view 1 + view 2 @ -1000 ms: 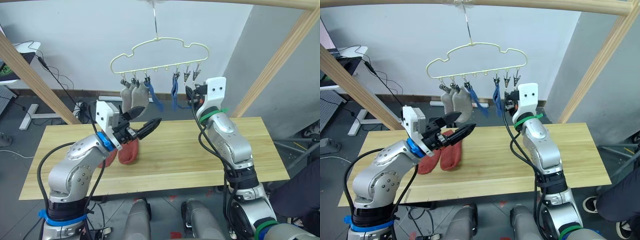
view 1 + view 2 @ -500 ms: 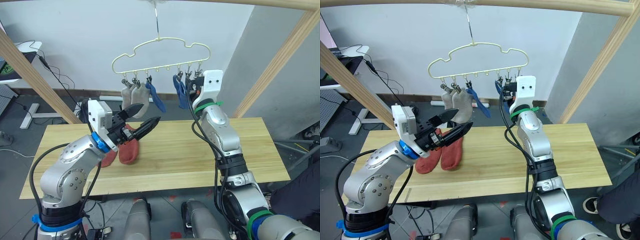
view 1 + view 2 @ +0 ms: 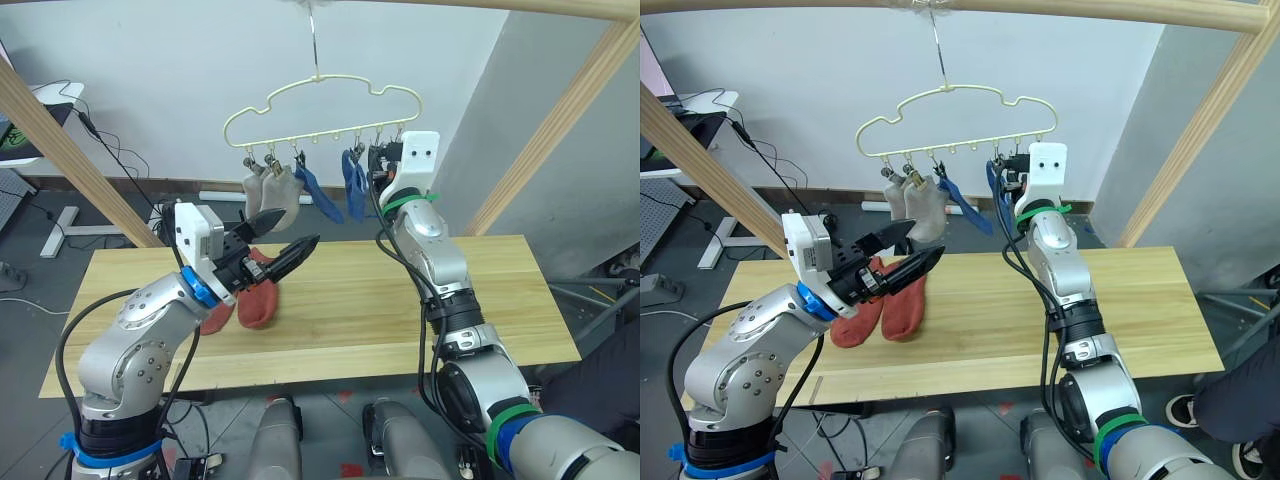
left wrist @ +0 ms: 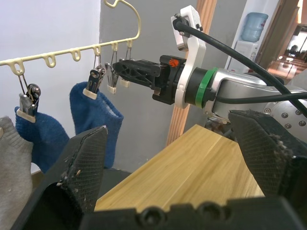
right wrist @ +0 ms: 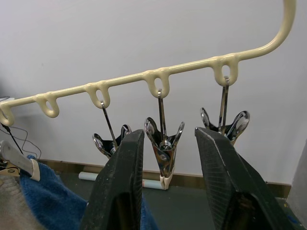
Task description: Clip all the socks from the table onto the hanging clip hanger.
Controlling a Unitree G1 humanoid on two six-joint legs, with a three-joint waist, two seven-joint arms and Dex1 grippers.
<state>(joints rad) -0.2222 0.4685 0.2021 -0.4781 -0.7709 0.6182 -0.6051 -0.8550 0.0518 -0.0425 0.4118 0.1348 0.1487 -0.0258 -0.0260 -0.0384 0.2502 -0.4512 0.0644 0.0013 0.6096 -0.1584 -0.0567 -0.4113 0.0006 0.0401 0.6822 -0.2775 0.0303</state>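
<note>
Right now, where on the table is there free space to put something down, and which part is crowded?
The table is bare from its middle to the robot's right end, beside the right arm. Its left part is crowded: two rust-red socks lie there under the left gripper. Above, the right gripper sits at the clip hanger.

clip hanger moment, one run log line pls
clip hanger: four socks hung | right gripper: open, astride empty clip | left gripper: open | red socks: on table

No words, brand marks, numbers or signs can be read on anything here.
</note>
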